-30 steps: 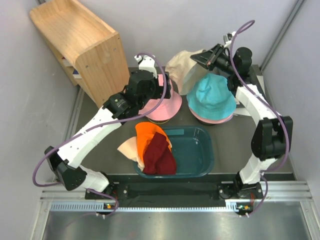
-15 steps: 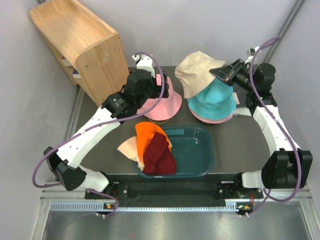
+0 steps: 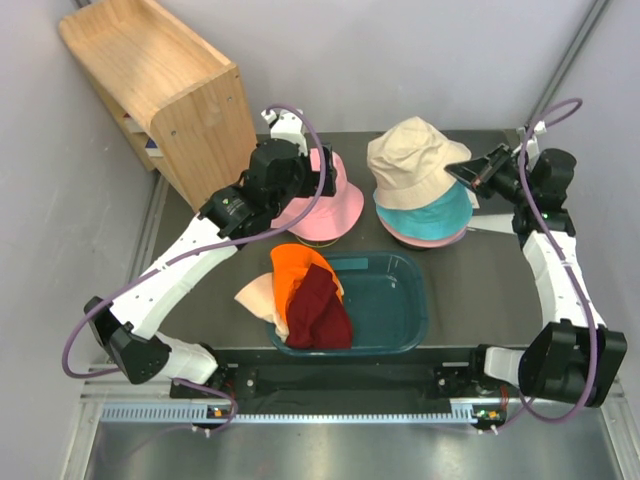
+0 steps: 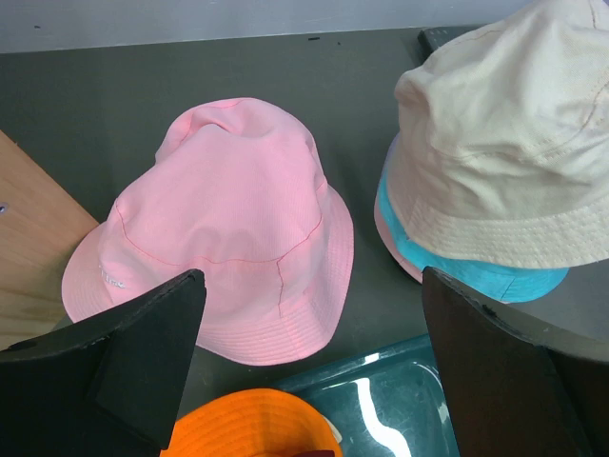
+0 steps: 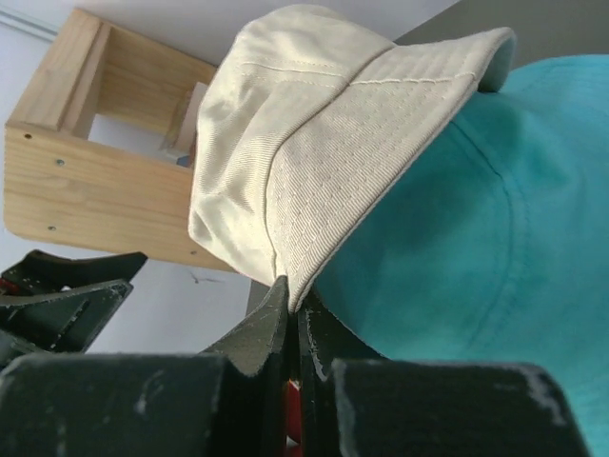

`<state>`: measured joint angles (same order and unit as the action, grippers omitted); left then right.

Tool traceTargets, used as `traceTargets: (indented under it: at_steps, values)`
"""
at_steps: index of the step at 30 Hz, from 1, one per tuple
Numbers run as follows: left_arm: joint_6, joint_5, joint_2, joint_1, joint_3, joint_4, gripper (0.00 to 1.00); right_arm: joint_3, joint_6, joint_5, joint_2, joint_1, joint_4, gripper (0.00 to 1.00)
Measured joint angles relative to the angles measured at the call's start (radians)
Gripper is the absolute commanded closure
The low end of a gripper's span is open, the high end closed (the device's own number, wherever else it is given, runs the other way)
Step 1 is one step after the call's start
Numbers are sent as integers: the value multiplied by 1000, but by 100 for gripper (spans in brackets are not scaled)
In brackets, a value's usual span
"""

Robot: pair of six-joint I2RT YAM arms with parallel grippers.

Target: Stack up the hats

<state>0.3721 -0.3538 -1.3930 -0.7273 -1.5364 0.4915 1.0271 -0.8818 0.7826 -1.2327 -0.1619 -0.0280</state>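
A beige hat lies tilted over the teal hat, which sits on a pale pink hat at the back right. My right gripper is shut on the beige hat's brim at its right side. A pink hat rests on the table left of that pile. Above its near edge hovers my left gripper, open and holding nothing. Orange, maroon and peach hats lie at the tub's left end.
The dark teal tub stands at the front centre. A wooden shelf unit occupies the back left corner, close behind my left arm. Grey walls close in the table on both sides.
My right arm has swung right and toward the front, pulling the beige hat from behind the pile onto the teal hat. The left arm has barely moved.
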Motion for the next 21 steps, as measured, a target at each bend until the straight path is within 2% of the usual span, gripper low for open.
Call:
traceTargets:
  at_steps: [5,10,21]
  values:
    - [0,9,1,0,0,0,1,-18,63,5,21,-39,90,100]
    - [0,29,1,0,0,0,1,-109,100,0,29,-68,148,100]
    - [0,76,-4,0,0,-3,1,-169,168,1,18,-125,171,100]
